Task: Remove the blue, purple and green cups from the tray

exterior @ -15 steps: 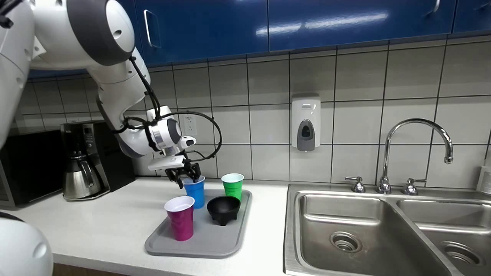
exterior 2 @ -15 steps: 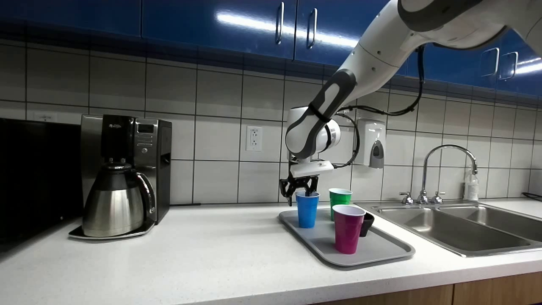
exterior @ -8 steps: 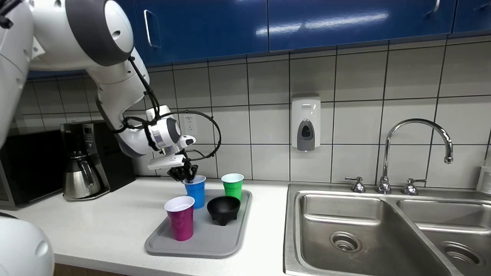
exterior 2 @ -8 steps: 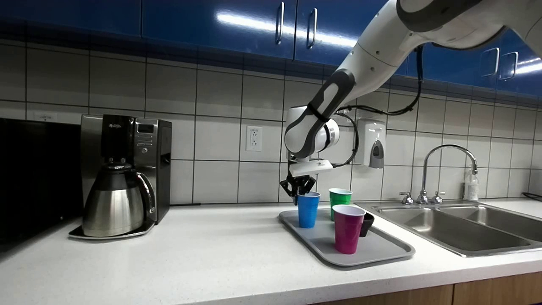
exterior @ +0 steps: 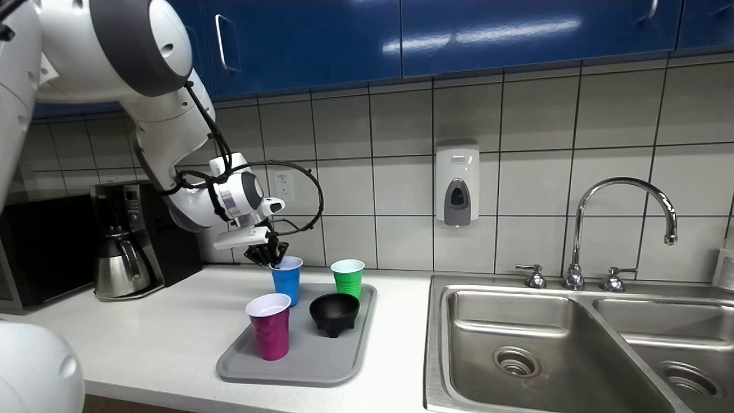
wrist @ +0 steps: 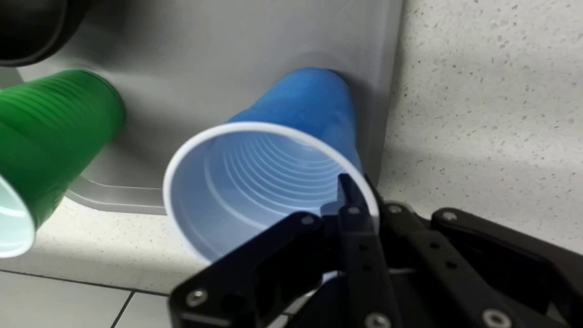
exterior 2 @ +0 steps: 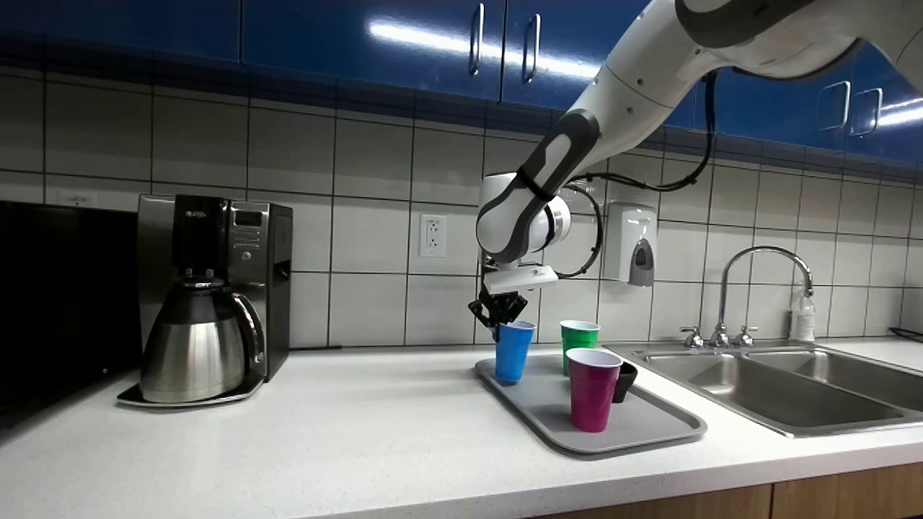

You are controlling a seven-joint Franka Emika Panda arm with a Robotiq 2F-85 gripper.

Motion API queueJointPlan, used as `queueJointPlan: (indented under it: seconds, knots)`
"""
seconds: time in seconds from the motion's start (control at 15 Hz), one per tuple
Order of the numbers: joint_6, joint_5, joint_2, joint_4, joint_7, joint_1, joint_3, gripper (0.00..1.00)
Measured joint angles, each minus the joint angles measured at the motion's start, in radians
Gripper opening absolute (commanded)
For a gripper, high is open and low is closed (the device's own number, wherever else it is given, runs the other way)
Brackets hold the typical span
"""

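Note:
The blue cup point(exterior 2: 513, 353) leans slightly at the tray's back corner in both exterior views; whether its base touches the tray is unclear. My gripper point(wrist: 360, 182) is shut on its rim, one finger inside the cup and one outside, as the wrist view shows. The purple cup point(exterior: 270, 330) stands upright on the front part of the grey tray point(exterior: 321, 367). Further back, the green cup point(exterior: 348, 279) is upright on the tray; in the wrist view it shows at the left.
A black bowl point(exterior: 334, 312) sits on the tray among the cups. The coffee maker point(exterior 2: 209, 303) stands to the left on the white counter point(exterior 2: 324, 432), and the sink point(exterior: 516, 332) lies to the right. A tiled wall point(exterior 2: 371, 231) rises close behind the gripper.
My gripper has closed on the blue cup's rim. In both exterior views gripper and cup have since shifted a little left and slightly up, and the cup has tilted. The other cups stayed put.

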Motion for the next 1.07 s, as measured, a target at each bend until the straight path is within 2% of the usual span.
queueJointPlan:
  seconds: [1.07]
  knots:
    - [-0.001, 0.0, -0.057, 0.0, 0.0, 0.079, 0.011, 0.0]
